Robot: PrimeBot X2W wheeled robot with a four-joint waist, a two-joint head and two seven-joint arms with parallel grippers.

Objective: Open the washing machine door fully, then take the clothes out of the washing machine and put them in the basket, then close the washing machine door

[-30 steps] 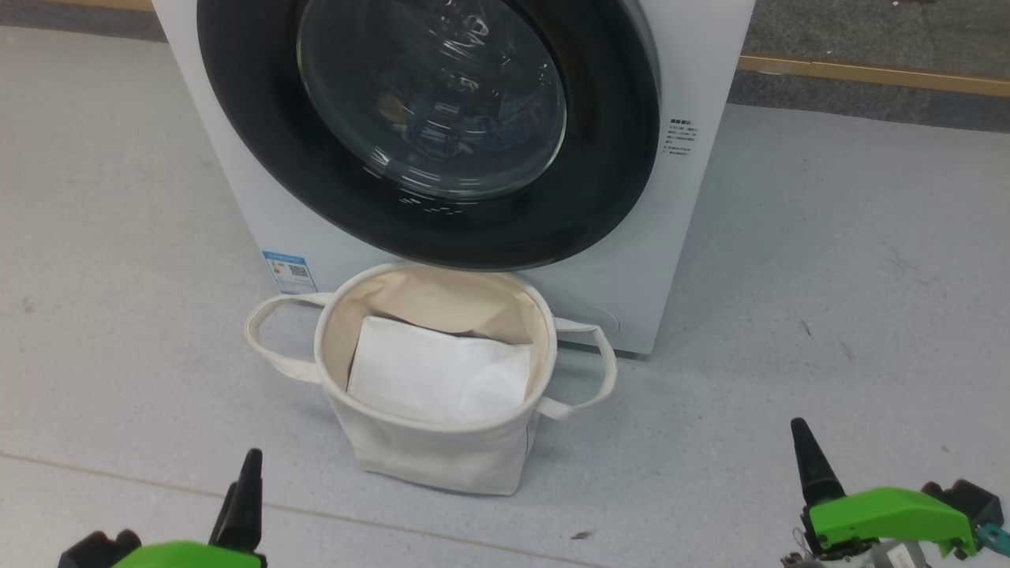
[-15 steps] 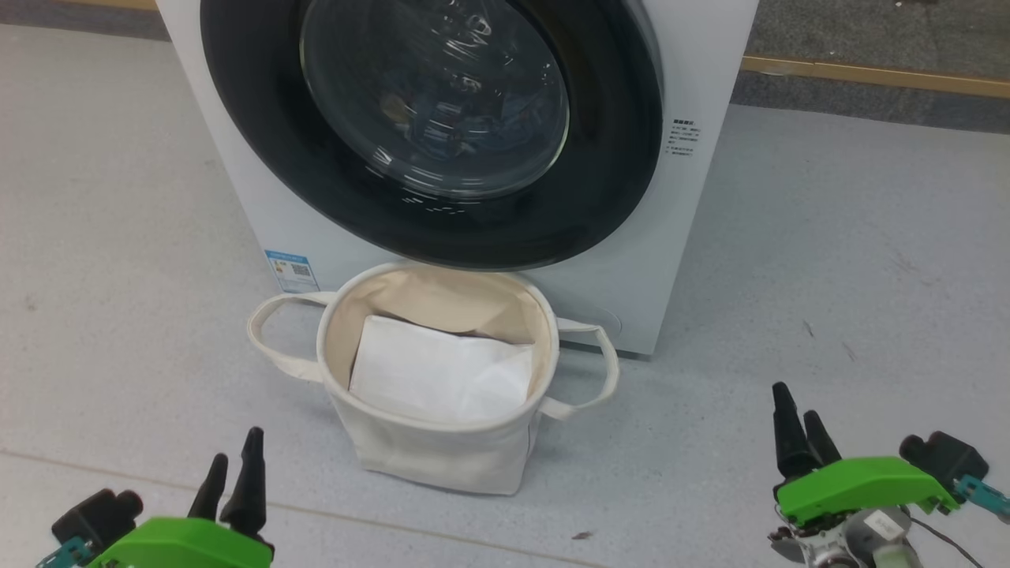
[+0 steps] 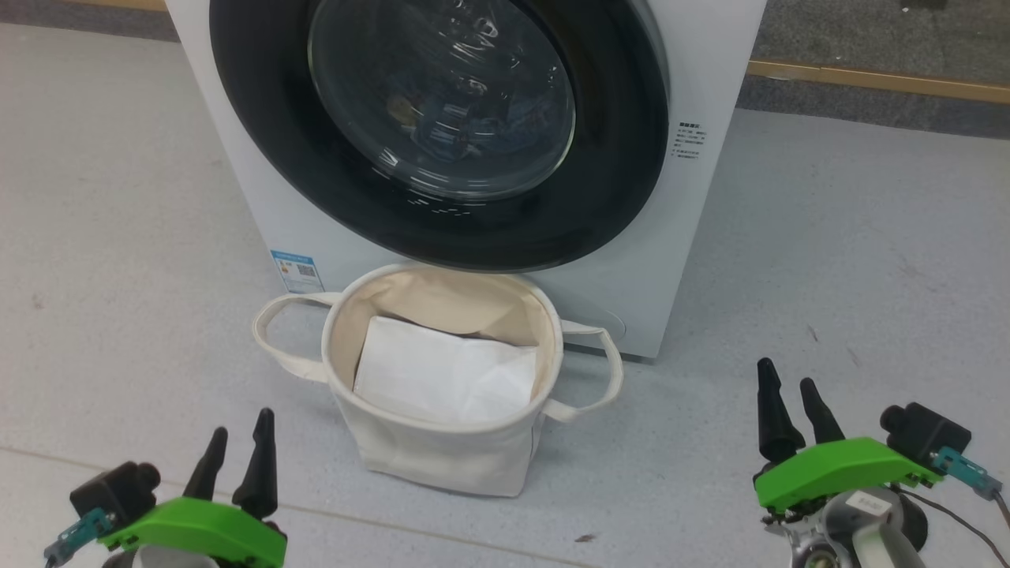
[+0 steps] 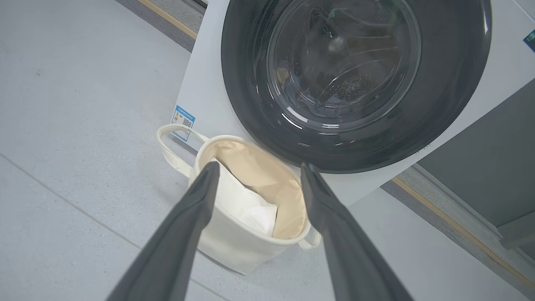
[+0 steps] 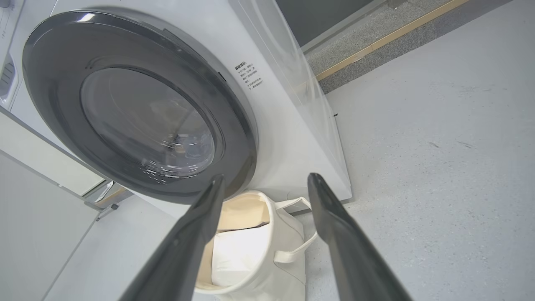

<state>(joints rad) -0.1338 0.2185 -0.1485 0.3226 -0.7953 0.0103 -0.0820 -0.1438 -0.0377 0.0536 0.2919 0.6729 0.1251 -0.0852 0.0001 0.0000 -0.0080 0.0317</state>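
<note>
The white washing machine (image 3: 710, 71) stands ahead, and its door (image 3: 623, 158), a glossy black rim around bulging glass, lies flat against the front. Behind the glass the clothes (image 3: 473, 126) show only as dim blue shapes. The cream basket (image 3: 442, 454) sits on the floor right under the door, with a plain white sheet (image 3: 446, 379) inside. My left gripper (image 3: 240, 426) hovers open at the lower left, short of the basket. My right gripper (image 3: 789, 377) is open at the lower right, beside the machine's right corner. Both wrist views look between spread fingers at the door (image 4: 451, 83) (image 5: 54, 83) and the basket (image 4: 234, 246) (image 5: 288, 246).
Grey floor (image 3: 868, 260) spreads on both sides of the machine. A yellow strip (image 3: 876, 77) edges a darker floor band at the back right. The basket's loop handles (image 3: 272, 339) stick out to either side. A small blue sticker (image 3: 293, 270) marks the machine's lower left front.
Both grippers have risen further into the head view, their fingers now showing as spread pairs. The picture has shifted slightly right and down. The door and basket have not moved.
</note>
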